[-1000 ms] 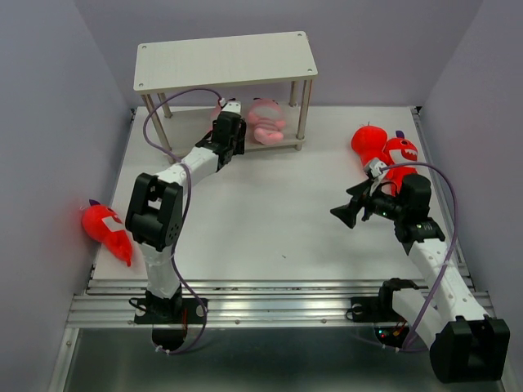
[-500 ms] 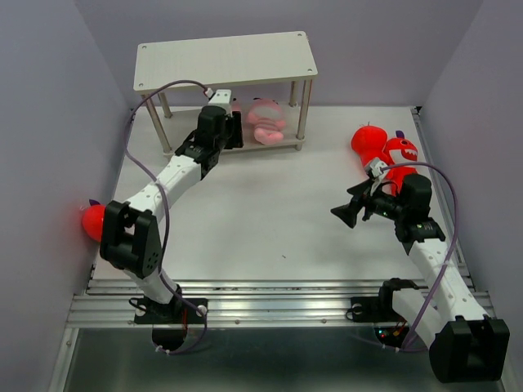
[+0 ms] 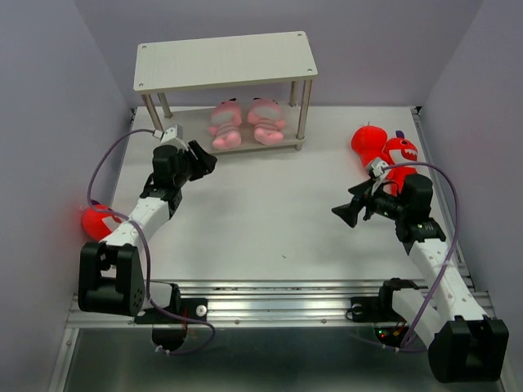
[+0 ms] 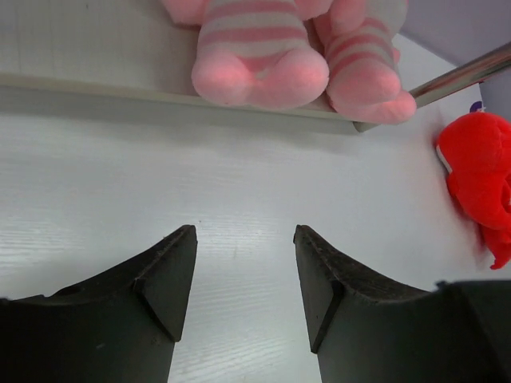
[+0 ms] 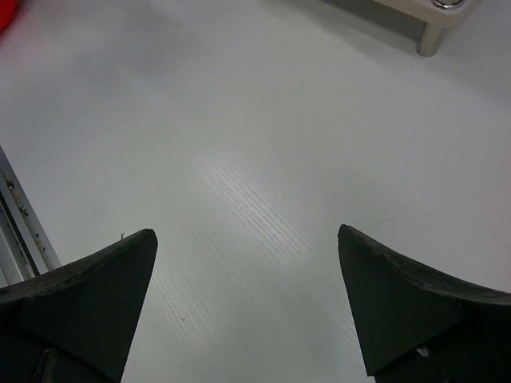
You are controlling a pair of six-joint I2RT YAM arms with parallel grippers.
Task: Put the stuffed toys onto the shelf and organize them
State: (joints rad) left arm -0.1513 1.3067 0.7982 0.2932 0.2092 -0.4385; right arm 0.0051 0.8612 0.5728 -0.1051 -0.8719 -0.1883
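Note:
The shelf [image 3: 225, 61] stands at the back. Two pink striped stuffed toys [image 3: 225, 122] [image 3: 266, 121] sit side by side on its lower board. My left gripper [image 3: 206, 160] hangs open and empty in front of the shelf's left half; the left wrist view shows the pink toys [image 4: 255, 64] [image 4: 363, 68] ahead of the open gripper [image 4: 243, 235]. Two red sharks [image 3: 372, 143] [image 3: 400, 159] lie at the right, just behind my right arm. A third red shark [image 3: 100, 220] lies at the table's left edge. My right gripper [image 3: 341, 215] [image 5: 246, 235] is wide open over bare table.
The shelf's top board is bare. Its metal leg [image 4: 463, 76] stands right of the pink toys, with a red shark [image 4: 479, 175] beyond it. A shelf foot [image 5: 435, 36] shows far ahead of the right gripper. Purple walls close in both sides.
My left arm has drawn back from under the shelf toward the left, leaving the second pink toy on the lower board. The right arm has not moved.

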